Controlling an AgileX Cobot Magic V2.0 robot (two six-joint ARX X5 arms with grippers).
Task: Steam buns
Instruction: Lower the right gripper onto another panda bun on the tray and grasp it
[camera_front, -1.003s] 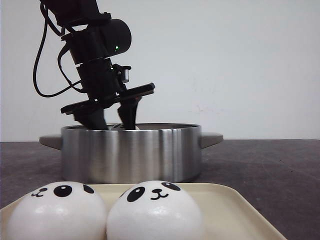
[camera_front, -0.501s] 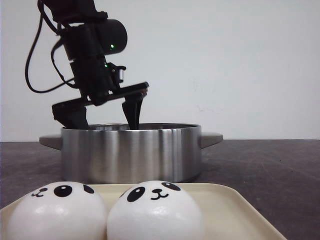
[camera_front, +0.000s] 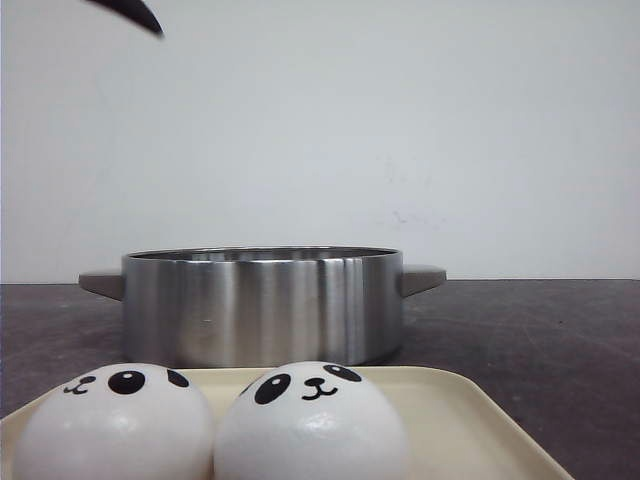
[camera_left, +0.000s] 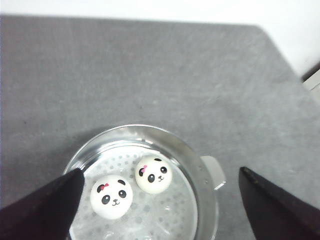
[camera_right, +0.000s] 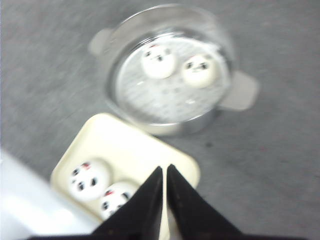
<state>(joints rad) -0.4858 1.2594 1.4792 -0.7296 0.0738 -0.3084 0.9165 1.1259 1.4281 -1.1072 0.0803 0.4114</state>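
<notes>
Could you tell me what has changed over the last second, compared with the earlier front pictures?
The left hand has lifted out of the steamer pot and risen almost out of the front view, open and empty. Two buns lie inside the pot. The two buns on the tray and the pot stayed put.

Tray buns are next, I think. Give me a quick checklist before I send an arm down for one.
1. Left gripper open, empty: ok.
2. Right gripper open for a grasp: not ok, fingers together.
3. Two buns sitting in the pot: ok.
4. Room on the steamer plate for more: ok.
5. Two buns left on the tray, touching each other: ok, but a tight grasp.
6. Pot upright: ok.
</notes>
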